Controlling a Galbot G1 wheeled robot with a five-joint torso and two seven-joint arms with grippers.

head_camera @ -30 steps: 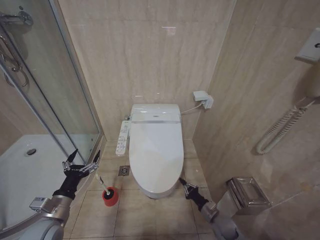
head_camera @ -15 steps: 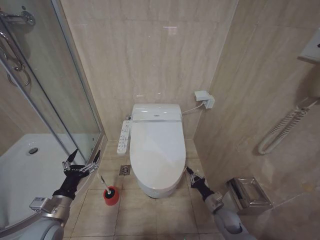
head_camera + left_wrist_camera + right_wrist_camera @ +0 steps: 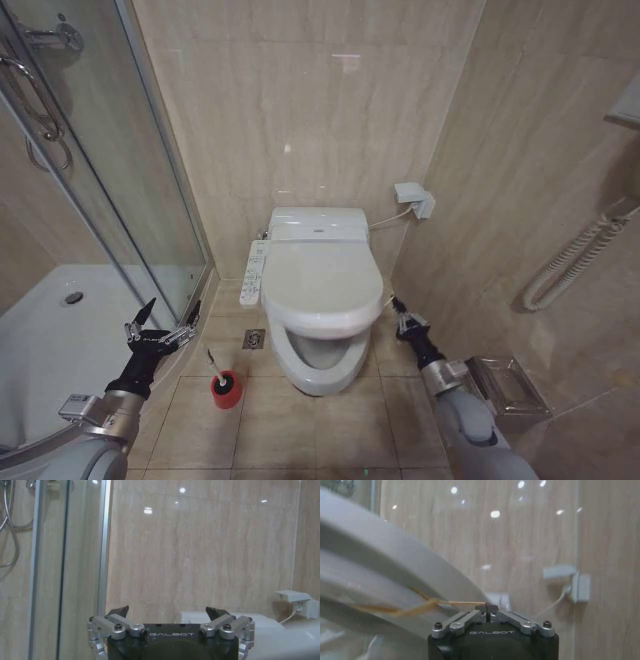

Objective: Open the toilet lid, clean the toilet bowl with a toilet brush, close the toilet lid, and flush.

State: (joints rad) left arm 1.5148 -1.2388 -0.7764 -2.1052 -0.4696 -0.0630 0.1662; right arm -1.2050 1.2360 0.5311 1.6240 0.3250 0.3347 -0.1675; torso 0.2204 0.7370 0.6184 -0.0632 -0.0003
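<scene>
The toilet lid [image 3: 322, 288] is partly raised, front edge lifted clear of the toilet bowl [image 3: 318, 357], which stands on the floor against the back wall. The lid tilts up toward the tank end; the front of the bowl opening is exposed below it. A white side control panel [image 3: 254, 273] runs along the bowl's left side.

The right tool [image 3: 403, 317] sits at the right edge of the lid, near the bowl's right side, arm coming up from the lower right. In the right wrist view the right tool [image 3: 486, 608] has its fingers closed to a point, tips meeting just at the lid's [image 3: 395, 566] rim; a thin yellowish strip runs from the tips across to the lid. The tool pinches this strip.

The toilet brush [image 3: 214, 367] stands in its red holder [image 3: 226, 391] on the floor, left of the bowl's front, white handle leaning up and left.

The left tool [image 3: 158, 335] hangs above the floor near the shower tray [image 3: 40, 350] edge, left of the brush, fingers spread wide, holding nothing. The left wrist view shows the left tool [image 3: 170, 612] with both fingertips well apart, facing the tiled wall and the glass shower door [image 3: 65, 555].

A wall socket [image 3: 414, 199] sits right of the tank.
</scene>
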